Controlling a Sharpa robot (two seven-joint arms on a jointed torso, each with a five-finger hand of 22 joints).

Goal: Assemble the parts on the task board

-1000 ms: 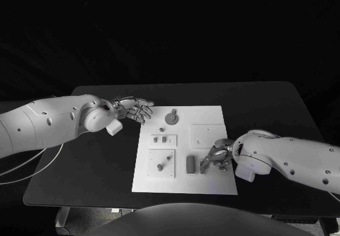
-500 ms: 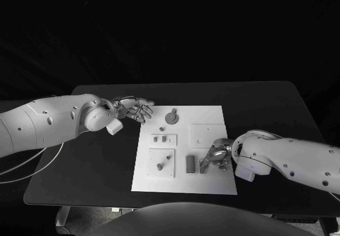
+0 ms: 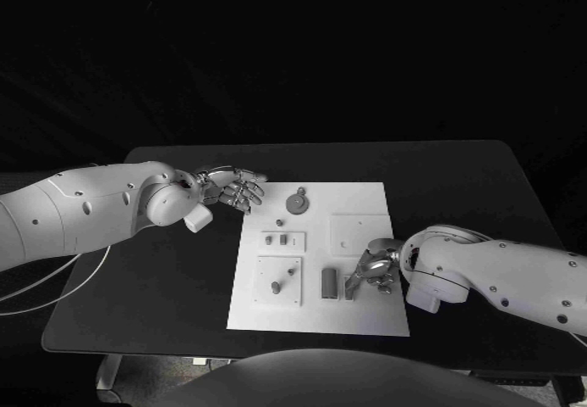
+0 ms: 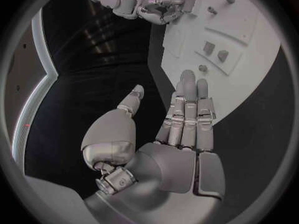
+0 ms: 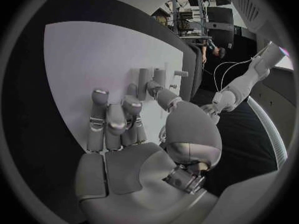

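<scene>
Two hands are at the white task board (image 3: 367, 199), one at each side of it. The right hand (image 3: 373, 270) is down over the board's near right part, its fingers (image 5: 109, 119) bent toward the surface and the thumb reaching to a small upright part (image 3: 351, 285) that stands just beside a darker rectangular block (image 3: 329, 283). In the right wrist view the thumb tip lies against a short row of upright pieces (image 5: 152, 78), but whether it actually pinches one of them or only touches it cannot be told from here.

The left hand (image 3: 230, 187) hovers off the board's far left corner, above the black table (image 3: 171, 280). Its fingers (image 4: 187, 109) lie straight and side by side, the thumb set apart, and nothing is in it.

On the board between the two hands the other parts are spread out. A round disc part (image 3: 296, 203) lies near the far edge, with a small peg (image 3: 279, 223) just nearer. Two small blocks (image 3: 276, 242) sit side by side on a raised plate at the left of the middle. A second raised plate (image 3: 279, 280) at the near left carries a peg and a short pin. A plain square plate (image 3: 360, 232) lies on the right side, just beyond the right hand.
</scene>
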